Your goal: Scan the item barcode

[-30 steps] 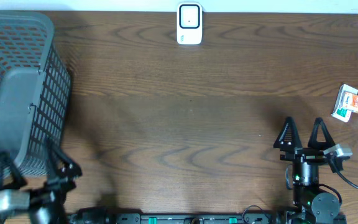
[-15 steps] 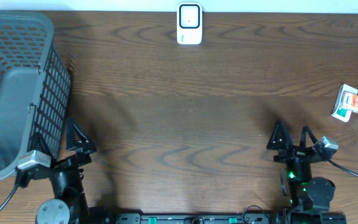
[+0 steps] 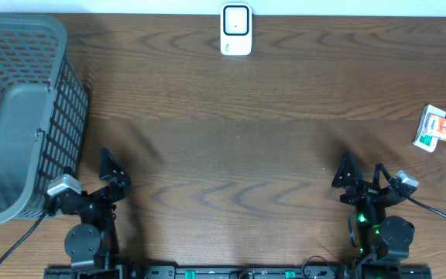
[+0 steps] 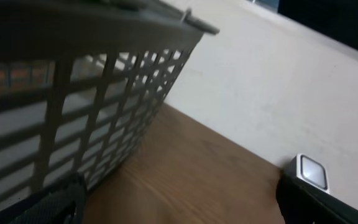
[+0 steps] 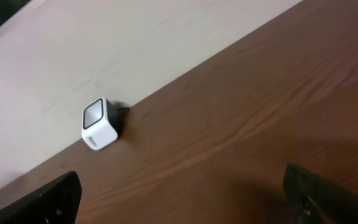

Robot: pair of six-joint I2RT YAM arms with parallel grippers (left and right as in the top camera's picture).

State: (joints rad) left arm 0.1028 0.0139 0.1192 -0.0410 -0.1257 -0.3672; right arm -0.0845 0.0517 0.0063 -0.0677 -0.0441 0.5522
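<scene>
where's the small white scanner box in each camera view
overhead: small white square-faced scanner at top centre, by the far edge.
left wrist: lower right.
right wrist: left of centre.
shared landmark: far edge of the brown wooden table meeting the pale wall.

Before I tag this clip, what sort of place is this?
Probably a mock shop checkout set up on a wooden table: a small white barcode scanner stands at the far edge, a grey plastic shopping basket sits on the left, and packaged items wait at the right.
</scene>
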